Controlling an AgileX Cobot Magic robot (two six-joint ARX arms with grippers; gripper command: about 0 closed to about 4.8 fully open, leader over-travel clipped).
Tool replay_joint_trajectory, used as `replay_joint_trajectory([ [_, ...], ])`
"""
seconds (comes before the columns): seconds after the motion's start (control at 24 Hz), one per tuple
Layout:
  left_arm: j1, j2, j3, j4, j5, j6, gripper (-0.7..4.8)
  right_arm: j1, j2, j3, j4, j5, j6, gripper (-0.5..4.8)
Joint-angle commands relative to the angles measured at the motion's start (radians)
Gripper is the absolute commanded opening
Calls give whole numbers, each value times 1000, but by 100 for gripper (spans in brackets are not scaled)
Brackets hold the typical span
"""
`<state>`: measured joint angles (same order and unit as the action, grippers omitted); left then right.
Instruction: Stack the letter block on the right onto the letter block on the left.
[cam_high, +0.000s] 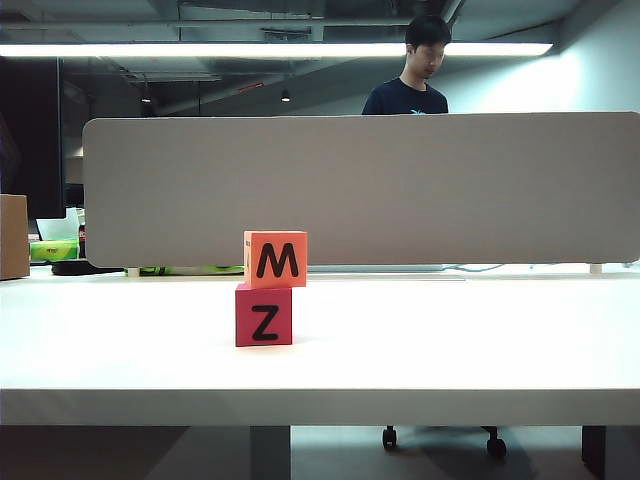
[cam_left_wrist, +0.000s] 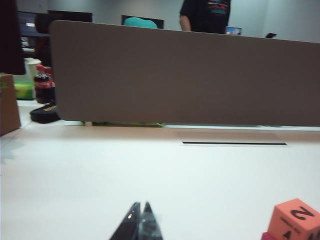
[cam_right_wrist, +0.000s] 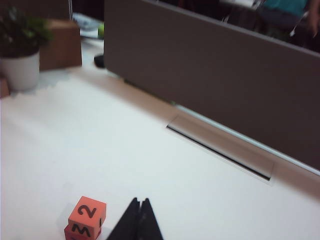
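An orange letter block marked M (cam_high: 275, 259) rests on a red letter block marked Z (cam_high: 264, 314) on the white table (cam_high: 450, 330), its edges shifted a little to the right of the lower one. No arm shows in the exterior view. My left gripper (cam_left_wrist: 140, 205) is shut and empty, pulled back from the stack, with the orange block (cam_left_wrist: 295, 218) off to one side of it. My right gripper (cam_right_wrist: 139, 201) is shut on nothing too, raised above the table beside the orange block (cam_right_wrist: 87, 215) and the red block (cam_right_wrist: 75, 234) beneath it.
A long grey divider panel (cam_high: 360, 190) stands along the table's far edge, with a slot (cam_right_wrist: 220, 155) in the tabletop before it. A cardboard box (cam_high: 13, 236), a potted plant (cam_right_wrist: 20, 47) and bottles (cam_left_wrist: 44, 85) sit at the far left. A person (cam_high: 415, 75) stands behind the panel.
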<state>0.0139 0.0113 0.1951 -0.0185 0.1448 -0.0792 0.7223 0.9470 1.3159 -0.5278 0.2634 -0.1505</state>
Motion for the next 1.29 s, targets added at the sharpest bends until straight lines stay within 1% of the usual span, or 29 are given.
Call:
replay_joint_trajectory([
  [0.04, -1, -5, -15, 20, -29, 1, -5, 0, -109, -93, 124, 8, -32, -6],
  [0.21, 0, -5, -45, 44, -37, 1, -5, -1, -264, -221, 212, 59, -41, -6],
  [0.38, -1, -5, -82, 58, -37, 1, -5, -1, -402, -333, 227, 115, -41, -6],
  [0.42, 0, -5, -100, 58, -55, 0, -5, -1, -467, -389, 227, 133, -40, -6],
  [0.46, -1, -5, -106, 56, -65, 1, -5, -1, -508, -425, 229, 137, -40, -6],
  [0.5, -1, -5, -119, 47, -66, 1, -5, -1, -581, -496, 253, 143, -40, -6],
  [0.79, -1, -5, -150, 31, -76, 1, -5, -1, -777, -751, 429, 145, -32, -5],
  [0.83, -1, -5, -154, 31, -89, 2, -5, -1, -792, -786, 457, 140, -32, -5],
  [0.88, 0, -5, -157, 25, -112, 1, -5, -1, -811, -854, 507, 108, -28, -4],
  [0.96, -1, -5, -161, 8, -111, -4, -5, -1, -819, -958, 559, 50, 24, -4],
  [1.08, -1, -5, -161, -13, -104, -3, -5, 0, -810, -1038, 603, 2, 53, 4],
  [1.21, -1, -5, -161, -16, -100, -3, -5, 0, -805, -1102, 643, -5, 53, 4],
  [1.29, -1, -5, -161, -19, -100, -3, -5, 0, -808, -1132, 637, -18, 54, 3],
])
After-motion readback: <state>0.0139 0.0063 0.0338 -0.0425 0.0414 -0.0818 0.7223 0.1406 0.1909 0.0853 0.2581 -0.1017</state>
